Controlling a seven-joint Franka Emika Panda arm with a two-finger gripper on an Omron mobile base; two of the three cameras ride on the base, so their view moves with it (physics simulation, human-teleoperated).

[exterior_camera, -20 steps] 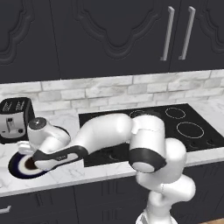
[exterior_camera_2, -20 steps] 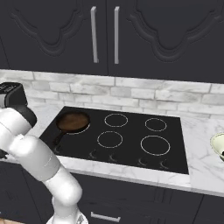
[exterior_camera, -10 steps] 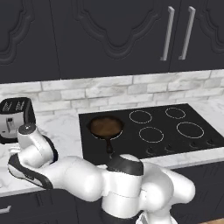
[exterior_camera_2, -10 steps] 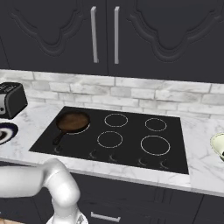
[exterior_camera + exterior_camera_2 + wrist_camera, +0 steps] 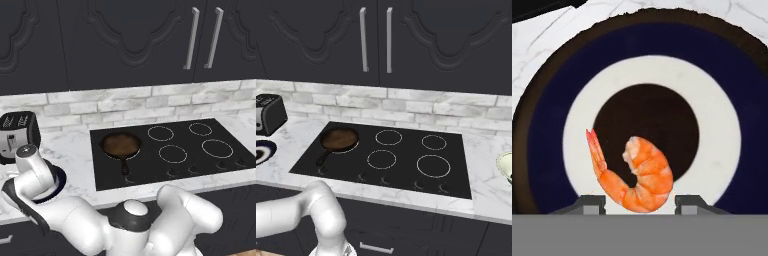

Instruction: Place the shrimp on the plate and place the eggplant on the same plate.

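My claw (image 5: 640, 201) hangs just over the plate (image 5: 557, 100), tips parted either side of the shrimp (image 5: 634, 177); I can't tell whether they touch it. The shrimp looks to lie across the white ring and brown centre. I'd open fully, then lift straight up so nothing drags it off. The plate sits on a white marble bench (image 5: 286, 142), beside a toaster (image 5: 19, 135) and a black cooktop (image 5: 386, 157) carrying a frying pan (image 5: 120, 145).
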